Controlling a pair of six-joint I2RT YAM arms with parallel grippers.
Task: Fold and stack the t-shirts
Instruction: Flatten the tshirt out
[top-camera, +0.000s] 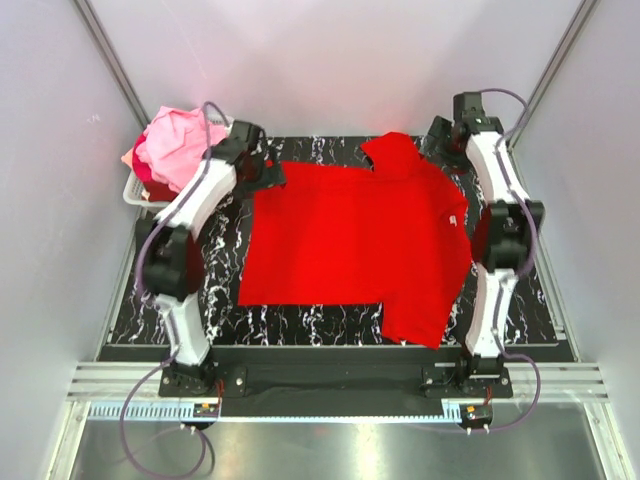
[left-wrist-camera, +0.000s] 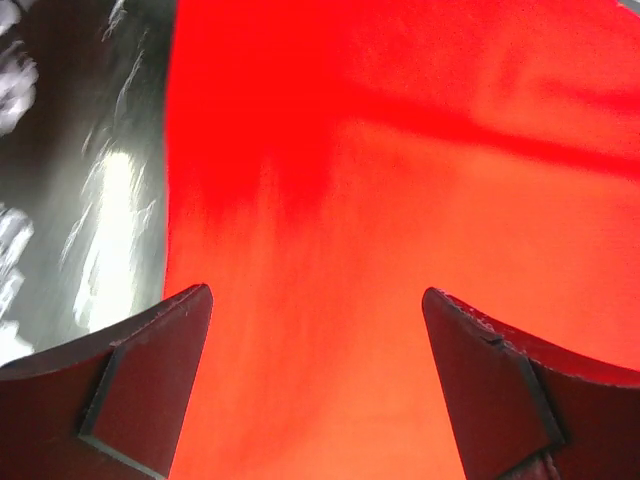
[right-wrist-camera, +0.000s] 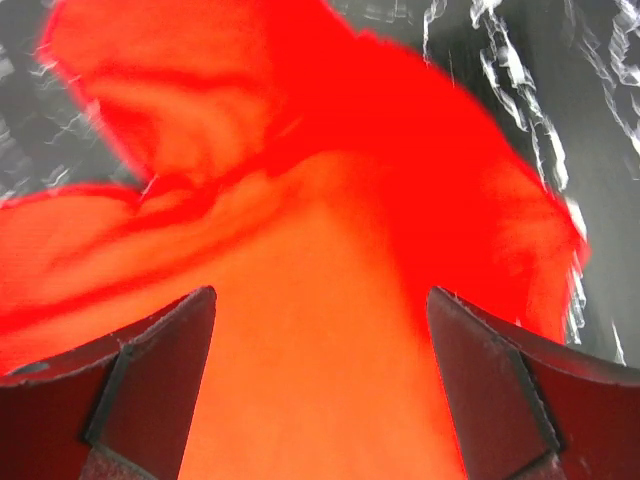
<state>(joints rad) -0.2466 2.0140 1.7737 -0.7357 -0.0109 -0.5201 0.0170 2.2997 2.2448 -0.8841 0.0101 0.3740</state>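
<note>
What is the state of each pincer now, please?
Left pincer: open, holding nothing, over the plain red cotton t-shirt.
Right pincer: open, holding nothing.

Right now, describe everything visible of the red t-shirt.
The red t-shirt is plain bright red, soft-looking cloth, spread mostly flat on the black marbled mat, hem toward the left arm, neck with a small white label toward the right. The far sleeve and the near sleeve lie flat. The left gripper and right gripper are open above its far edge, gripping nothing.
</note>
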